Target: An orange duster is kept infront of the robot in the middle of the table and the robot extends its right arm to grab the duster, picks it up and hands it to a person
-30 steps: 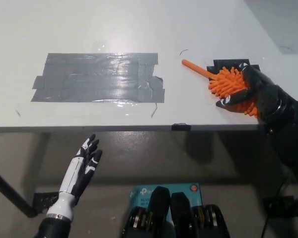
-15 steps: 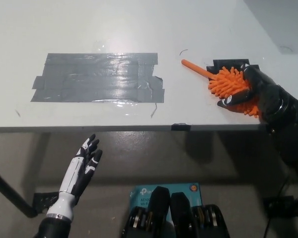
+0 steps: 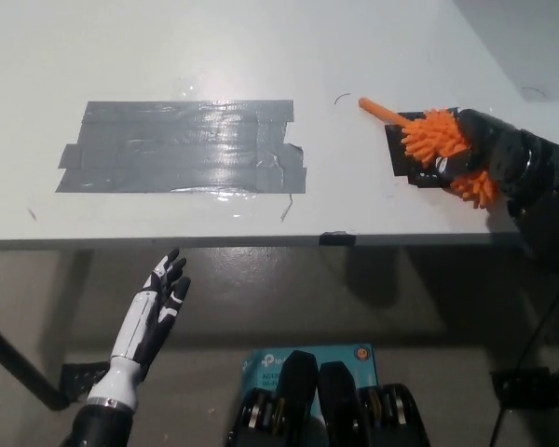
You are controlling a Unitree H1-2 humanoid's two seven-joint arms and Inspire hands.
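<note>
Head view. Table point(image 3: 261, 37): white top, front edge running across the middle of the frame. Grey tape patch point(image 3: 182, 146): several overlapping strips stuck flat on the table's left-centre. Black tape patch point(image 3: 402, 154): on the table at right, partly covered by the duster. Orange duster point(image 3: 435, 138): shaggy head at the table's right side, thin orange handle pointing up-left; part of the head showed below the black hand. Right hand point(image 3: 480, 154): black, entering from the right edge, fingers wrapped around the duster head, grasping it. Left hand point(image 3: 158, 303): white, resting below the table edge at lower left, fingers apart and straight, holding nothing. Blue box point(image 3: 303, 358): on the floor, bottom centre.
</note>
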